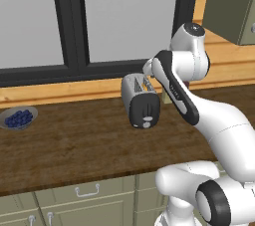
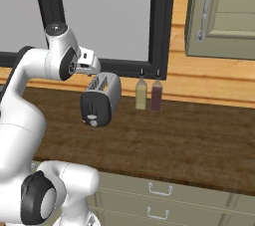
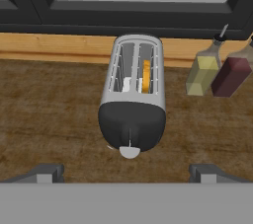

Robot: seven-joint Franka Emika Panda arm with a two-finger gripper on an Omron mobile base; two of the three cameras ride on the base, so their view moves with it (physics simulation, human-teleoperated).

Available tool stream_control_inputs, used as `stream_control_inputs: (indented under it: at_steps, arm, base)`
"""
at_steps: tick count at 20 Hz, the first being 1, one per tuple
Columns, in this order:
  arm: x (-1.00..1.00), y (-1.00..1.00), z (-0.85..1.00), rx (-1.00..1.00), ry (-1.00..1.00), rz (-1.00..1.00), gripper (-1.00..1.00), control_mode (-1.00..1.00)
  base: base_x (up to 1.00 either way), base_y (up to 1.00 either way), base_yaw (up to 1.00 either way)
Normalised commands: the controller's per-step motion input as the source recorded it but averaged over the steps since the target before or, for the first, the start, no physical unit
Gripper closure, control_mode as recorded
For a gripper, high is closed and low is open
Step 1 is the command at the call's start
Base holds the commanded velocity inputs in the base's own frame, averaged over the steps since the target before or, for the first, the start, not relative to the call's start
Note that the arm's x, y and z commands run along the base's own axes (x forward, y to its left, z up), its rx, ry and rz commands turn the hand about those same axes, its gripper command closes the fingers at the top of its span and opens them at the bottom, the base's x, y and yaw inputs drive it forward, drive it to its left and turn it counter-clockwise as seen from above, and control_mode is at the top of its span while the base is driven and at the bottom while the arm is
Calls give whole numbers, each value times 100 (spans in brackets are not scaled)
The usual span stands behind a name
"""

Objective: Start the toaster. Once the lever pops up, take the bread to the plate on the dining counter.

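Observation:
The silver-grey toaster stands on the dark wood worktop near the window wall, its black end face turned toward me. On that face the lever is a thin pale mark just above the round knob. The bread sits low in the toaster's right slot, with its golden crust edge showing. My gripper hovers above and in front of the toaster, open wide, nothing between its fingers. The plate and the dining counter are out of view.
Two bottles, one yellowish and one dark red, stand just right of the toaster by the wall. A grey bowl of blueberries sits far left. A wall cabinet hangs at upper right.

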Motion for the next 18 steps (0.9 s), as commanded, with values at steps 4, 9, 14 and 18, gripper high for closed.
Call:
stream_control_inputs:
  at_steps: [4, 9, 14, 18]
  arm:
    - [0, 0, 0, 0, 0, 0, -100, -100]
    - [0, 0, 0, 0, 0, 0, -100, -100]
    - [0, 0, 0, 0, 0, 0, -100, -100]
    - [0, 0, 0, 0, 0, 0, -100, -100]
  base:
    - [0, 0, 0]
    - [0, 0, 0]
    - [0, 0, 0]
    - [0, 0, 0]
